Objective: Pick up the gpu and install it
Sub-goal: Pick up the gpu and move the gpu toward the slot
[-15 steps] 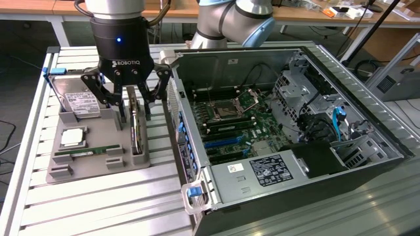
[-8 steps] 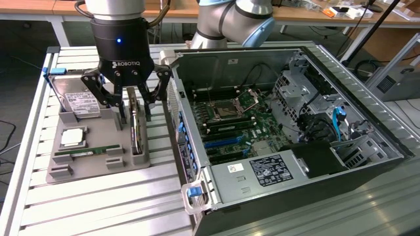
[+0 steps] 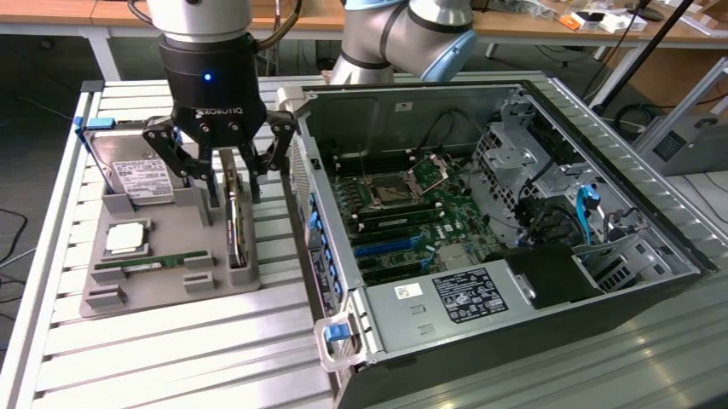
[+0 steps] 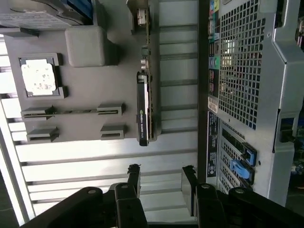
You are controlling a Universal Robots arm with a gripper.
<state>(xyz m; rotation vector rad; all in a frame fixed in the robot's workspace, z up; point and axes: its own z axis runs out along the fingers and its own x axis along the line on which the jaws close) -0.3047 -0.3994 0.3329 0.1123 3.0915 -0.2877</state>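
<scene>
The gpu [image 3: 235, 228] is a thin dark card standing on its edge in the slot of a grey holder [image 3: 148, 294], at the side nearest the computer case. In the wrist view the gpu [image 4: 144, 107] appears edge-on, with its metal bracket end farthest from the fingers. My gripper [image 3: 231, 186] hangs above the card's near end, its fingers [image 3: 187, 170] spread on either side of the card. The gripper [image 4: 161, 178] is open and holds nothing; the card lies ahead of the fingertips [image 4: 134, 173], apart from them.
The holder also carries a silver hard drive [image 3: 136, 175], a CPU [image 3: 125, 239] and a green RAM stick [image 3: 153, 264]. The open computer case [image 3: 637, 256] lies to the exterior view's right, motherboard [image 3: 398, 204] exposed. Its perforated rear panel [image 4: 242, 71] stands close beside the holder.
</scene>
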